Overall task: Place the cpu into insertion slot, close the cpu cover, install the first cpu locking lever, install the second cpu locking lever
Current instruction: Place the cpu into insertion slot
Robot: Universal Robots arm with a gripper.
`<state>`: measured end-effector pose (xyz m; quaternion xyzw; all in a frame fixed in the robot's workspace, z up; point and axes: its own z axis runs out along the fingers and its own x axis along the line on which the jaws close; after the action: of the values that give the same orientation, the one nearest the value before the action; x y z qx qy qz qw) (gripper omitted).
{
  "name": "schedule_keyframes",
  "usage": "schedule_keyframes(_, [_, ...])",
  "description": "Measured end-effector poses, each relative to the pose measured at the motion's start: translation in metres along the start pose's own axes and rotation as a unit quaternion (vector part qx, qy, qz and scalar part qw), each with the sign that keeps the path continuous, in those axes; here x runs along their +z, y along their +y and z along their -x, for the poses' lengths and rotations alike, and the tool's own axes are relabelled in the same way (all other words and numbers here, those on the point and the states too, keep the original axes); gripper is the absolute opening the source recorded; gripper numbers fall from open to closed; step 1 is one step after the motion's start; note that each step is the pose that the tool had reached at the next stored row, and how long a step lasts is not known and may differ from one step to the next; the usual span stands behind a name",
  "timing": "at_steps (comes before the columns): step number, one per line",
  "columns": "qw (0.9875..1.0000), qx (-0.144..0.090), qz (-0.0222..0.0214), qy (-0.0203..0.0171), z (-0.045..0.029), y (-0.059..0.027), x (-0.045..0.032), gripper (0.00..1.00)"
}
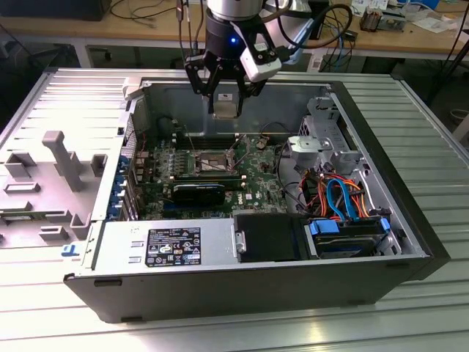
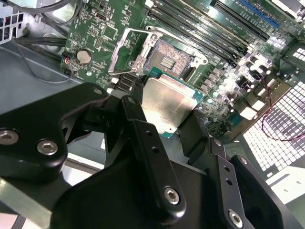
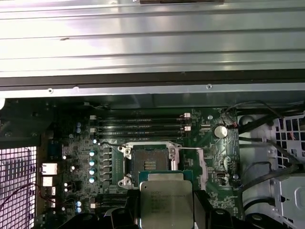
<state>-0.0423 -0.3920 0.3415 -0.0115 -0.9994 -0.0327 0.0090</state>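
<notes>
The step in hand is the first one: getting the cpu (image 2: 167, 105) into the insertion slot (image 2: 169, 59). The claw (image 1: 226, 97) is closed on the chip, a finger on each of two opposite edges, with the metal top facing the first wrist view.

In the exterior view the claw hangs at the upper centre of the frame, in front of the far wall of the open computer case (image 1: 410, 242). The slot lies lower, near the frame's middle, on the green motherboard (image 1: 256, 172). Chip and slot are well apart, with nothing touching yet.

The socket recess is bare in both wrist views. The cpu cover (image 2: 119, 50) looks swung open beside it, so the way in seems free.

By my reading, placing calls for the chip to be squared to the recess and brought down flat and gently — a tilted or twisted entry could harm the contacts.
</notes>
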Motion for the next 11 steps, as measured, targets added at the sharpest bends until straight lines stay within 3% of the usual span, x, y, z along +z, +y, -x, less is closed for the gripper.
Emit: schedule_keyframes(11, [1.0, 0.0, -0.0032, -0.0001, -0.0003, -0.0025, 0.0045, 0.54])
